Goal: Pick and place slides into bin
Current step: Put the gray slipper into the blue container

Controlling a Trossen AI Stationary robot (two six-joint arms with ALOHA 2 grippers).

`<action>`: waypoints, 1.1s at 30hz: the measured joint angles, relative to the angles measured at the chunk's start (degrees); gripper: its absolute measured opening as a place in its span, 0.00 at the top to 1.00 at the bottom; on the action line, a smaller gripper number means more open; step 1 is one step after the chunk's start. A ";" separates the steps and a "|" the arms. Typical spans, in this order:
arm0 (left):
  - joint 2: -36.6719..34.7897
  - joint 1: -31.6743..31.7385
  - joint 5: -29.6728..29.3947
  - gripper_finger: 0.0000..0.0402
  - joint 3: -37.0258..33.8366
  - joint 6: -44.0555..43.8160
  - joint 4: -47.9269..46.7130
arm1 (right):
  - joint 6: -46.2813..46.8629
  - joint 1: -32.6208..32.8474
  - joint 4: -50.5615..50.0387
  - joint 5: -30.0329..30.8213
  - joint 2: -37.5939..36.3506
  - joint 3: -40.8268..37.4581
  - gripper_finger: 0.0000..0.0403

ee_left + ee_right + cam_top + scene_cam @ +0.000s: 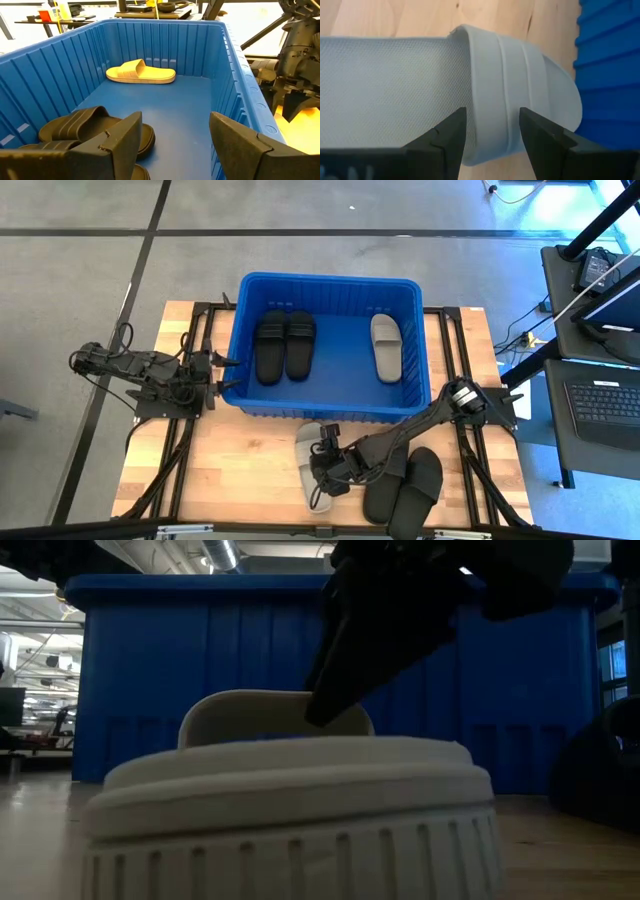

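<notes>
A light grey slide point(311, 463) lies sole down on the wooden table, just in front of the blue bin point(328, 288). My right gripper point(323, 470) is low over the slide and open. In the right wrist view point(492, 125) its fingers stand on either side of the near edge of the strap point(495, 75). Two black slides point(283, 345) and one light grey slide point(386, 347) lie flat on the bin floor. Two more black slides point(405, 485) lie on the table to the right. My left gripper point(222, 375) is open and empty at the bin's left wall. My right gripper comes at the grey slide's strap from above, slanting down, with one finger on the footbed side and one over the strap's ribbed top point(520, 70). In the low view a fingertip point(322, 712) is down at the strap's top. I cannot tell whether it touches. The slide lies flat on the table.
The bin's near wall point(330, 412) stands just behind the grey slide. The two black slides lie close to my right arm's forearm. Bare wood point(230, 470) is open to the left of the grey slide. Desks with laptops stand beyond the table's right edge.
</notes>
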 joint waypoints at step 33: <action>0.01 0.00 -0.02 0.43 0.00 0.00 0.00 | -2.90 -2.46 -1.27 9.13 -0.07 -0.46 0.86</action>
